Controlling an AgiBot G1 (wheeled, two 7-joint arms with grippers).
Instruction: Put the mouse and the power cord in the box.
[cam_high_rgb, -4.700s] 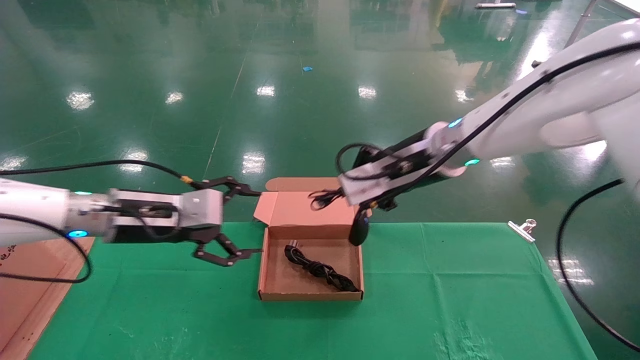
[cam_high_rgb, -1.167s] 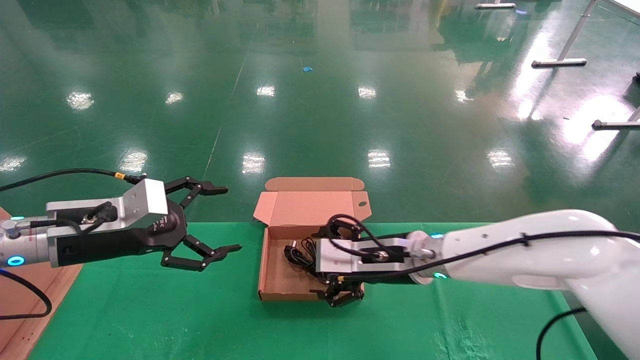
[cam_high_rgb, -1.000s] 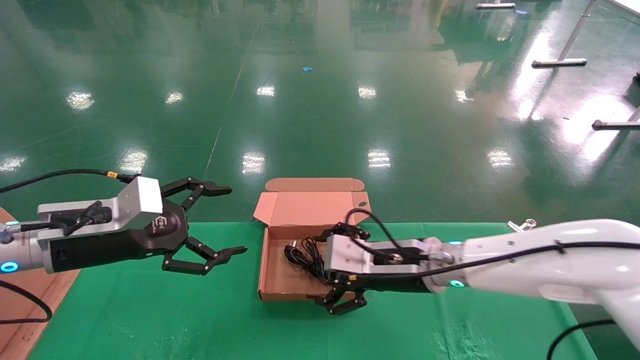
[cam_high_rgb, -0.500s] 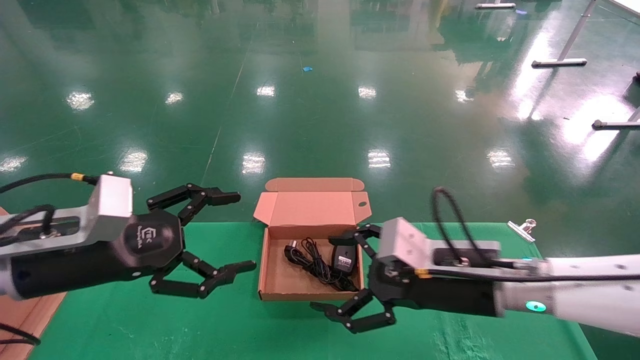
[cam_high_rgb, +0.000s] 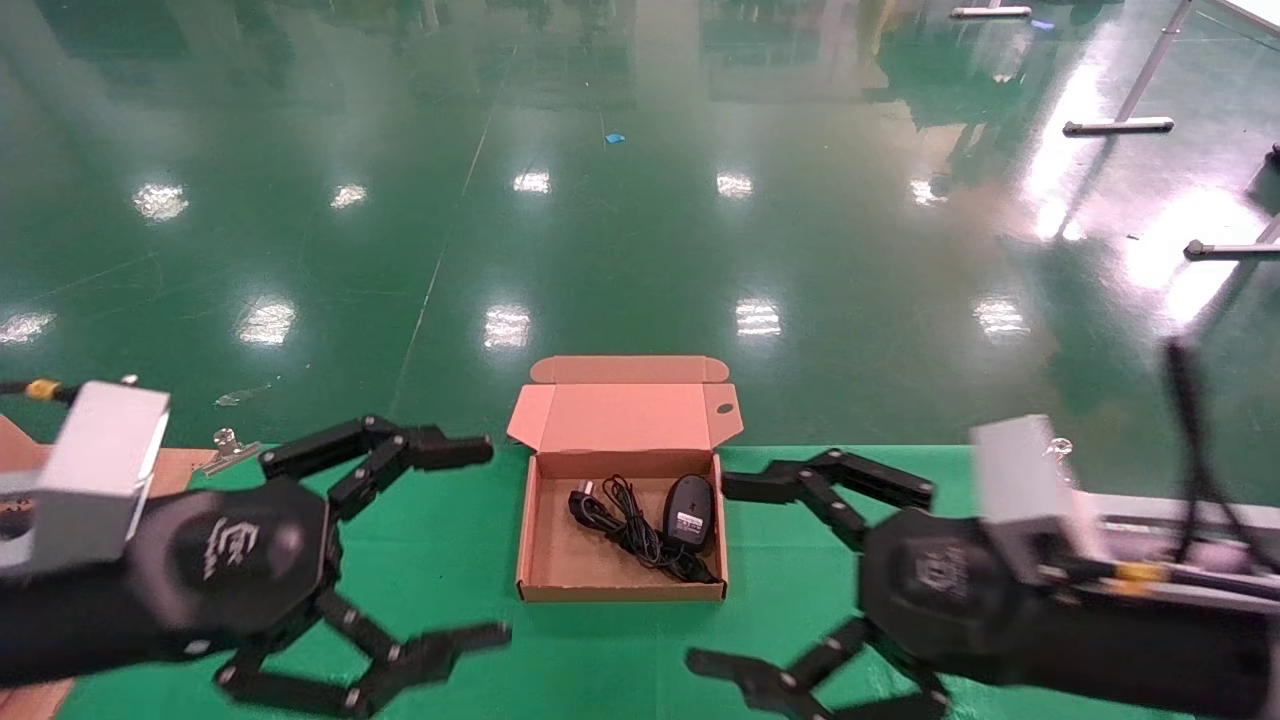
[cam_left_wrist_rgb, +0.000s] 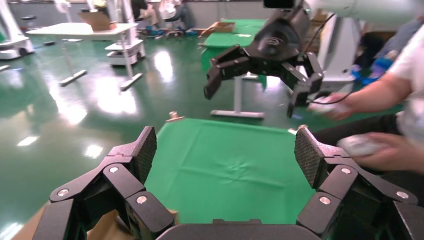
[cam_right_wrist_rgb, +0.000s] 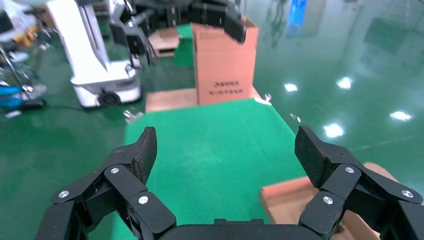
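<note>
Lying in box (cam_high_rgb: 545, 560): mouse (cam_high_rgb: 689, 512), ungripped.

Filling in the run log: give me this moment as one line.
mouse: in box | power cord: in box | lid: open | left claw: open, empty | right claw: open, empty

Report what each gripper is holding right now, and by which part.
Nothing is held. The left gripper and right gripper are both open and empty; the mouse and power cord lie in the box.
</note>
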